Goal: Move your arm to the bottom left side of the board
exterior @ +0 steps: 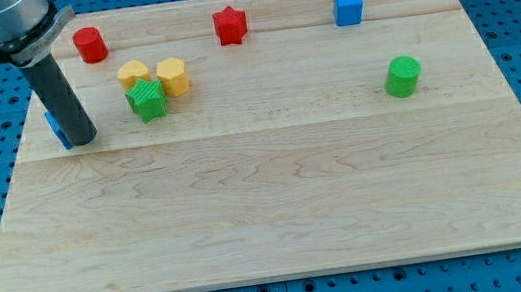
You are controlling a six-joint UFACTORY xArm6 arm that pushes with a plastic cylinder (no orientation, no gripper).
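Down at the view's left edge of the board (282,234) sits my tip (84,140), and since we carry only a bare rod, there is nothing to clench or let go — it grasps nothing and simply rests at table height. Right behind the tip, peeking out on its left, is a blue block (55,127), mostly hidden by the rod, so we can't tell whether we touch it or what shape it is. Just to the tip's right comes a tight cluster: a green block (146,101) in front, with two yellow blocks, one (133,75) behind it and another (173,77) beside it, all bunched close. Further up sits a red cylinder (90,44), then a red star (230,25) up and to the right. Way off right, we've got a green cylinder (403,77) and a blue cube (348,6). Our goal, the bottom-left corner, lies below the tip toward the view's bottom, and that stretch looks free, so we'd judge a straight pull downward disturbs nothing.
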